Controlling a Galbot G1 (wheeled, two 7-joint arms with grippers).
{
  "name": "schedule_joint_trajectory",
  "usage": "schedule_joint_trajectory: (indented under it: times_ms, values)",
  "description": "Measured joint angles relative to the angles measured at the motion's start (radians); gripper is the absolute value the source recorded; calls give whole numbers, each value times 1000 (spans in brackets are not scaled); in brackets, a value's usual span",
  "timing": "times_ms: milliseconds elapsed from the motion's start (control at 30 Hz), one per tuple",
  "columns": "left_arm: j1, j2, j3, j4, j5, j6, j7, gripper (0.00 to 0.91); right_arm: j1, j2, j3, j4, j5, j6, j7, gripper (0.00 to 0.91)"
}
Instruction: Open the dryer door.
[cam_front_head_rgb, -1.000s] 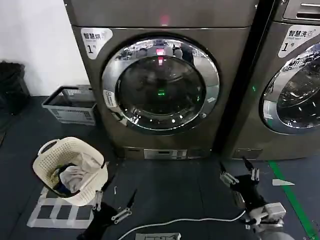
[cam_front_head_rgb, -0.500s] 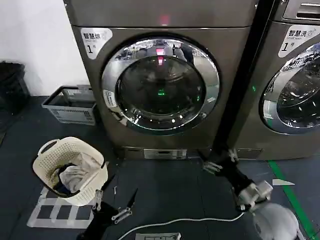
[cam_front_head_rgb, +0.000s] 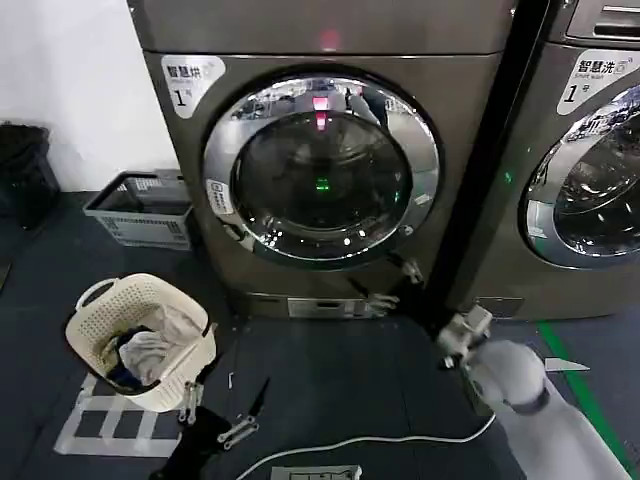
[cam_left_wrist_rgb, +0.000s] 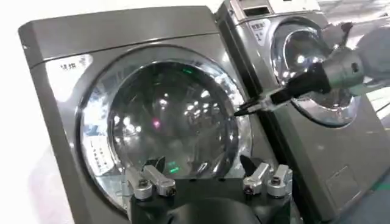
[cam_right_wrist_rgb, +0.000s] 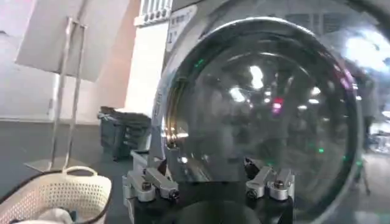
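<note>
Your right gripper (cam_front_head_rgb: 385, 283) has its fingers (cam_front_head_rgb: 408, 269) spread with nothing between them. In the head view it sits low in front of the machine, just off the lower right of the dryer door (cam_front_head_rgb: 320, 167), and I cannot tell whether it touches the chrome rim. The right wrist view shows the same spread fingers (cam_right_wrist_rgb: 149, 182) facing the dark glass of the door (cam_right_wrist_rgb: 262, 115) at close quarters.

The door is shut, flush against the grey cabinet (cam_front_head_rgb: 190, 180). No handle recess is clearly visible from here. In my judgement the catch sits on the rim's edge, so confirm which side before committing.

Recommended practice: bring one finger behind the rim lip and keep the other on the chrome face. Close firmly on the rim, not on the glass, since polished chrome is likely to slip. Pull outward along the hinge arc, not straight back.

Your left gripper (cam_front_head_rgb: 215, 412) waits low near the floor beside the laundry basket (cam_front_head_rgb: 140, 340), fingers (cam_left_wrist_rgb: 149, 182) spread and empty. Keep it there, clear of the door's swing.
</note>
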Motion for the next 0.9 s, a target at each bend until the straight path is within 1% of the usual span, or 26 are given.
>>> schedule_joint_trajectory:
  times_ms: [433, 700, 900]
  values:
    - [10, -5, -14, -3, 4, -8, 5, 907, 231, 87, -197, -154, -1, 4, 11, 907]
    - [14, -6, -23, -4, 5, -12, 6, 907, 330, 147, -267, -247, -7, 9, 9, 907]
    - [11, -16, -24, -1, 7, -12, 8, 907, 393, 213, -305, -333, -30, 16, 7, 907]
